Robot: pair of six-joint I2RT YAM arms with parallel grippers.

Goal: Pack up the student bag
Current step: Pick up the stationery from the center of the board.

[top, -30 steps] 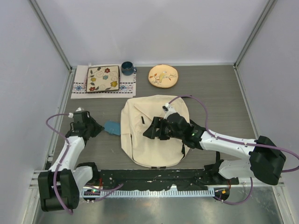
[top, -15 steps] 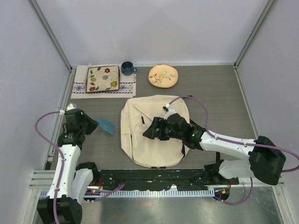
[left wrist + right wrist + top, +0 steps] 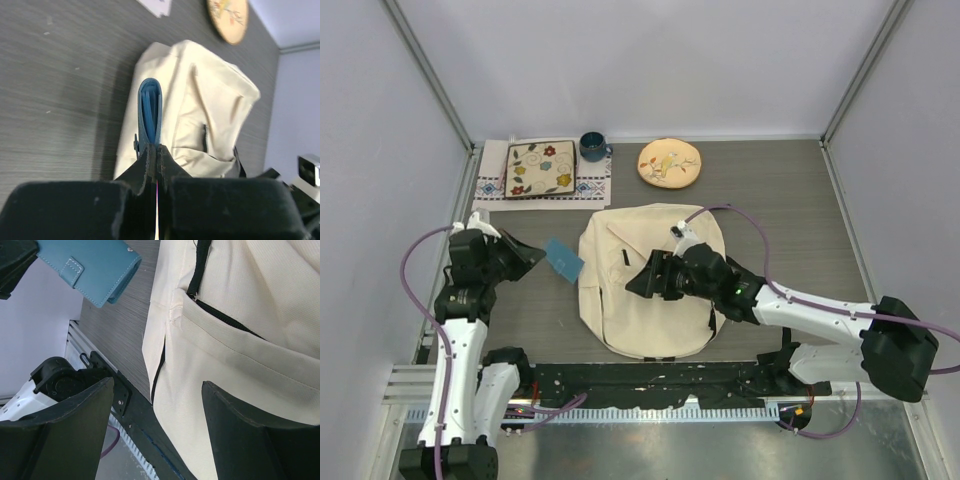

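The blue wallet (image 3: pixel 563 260) was pinched tight in the left pincer (image 3: pixel 532 256) above the desk (image 3: pixel 770 200), just beside the cream student bag (image 3: pixel 620 315) lying flat mid-desk, while the right pincer (image 3: pixel 640 281) was held wide over the bag's front pocket, apparently to take the wallet.

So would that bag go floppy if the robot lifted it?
Probably floppy: the bag is soft cloth, lying flat and creased. Likely light too, since it looks nearly empty. The woven fabric shouldn't be slippery.
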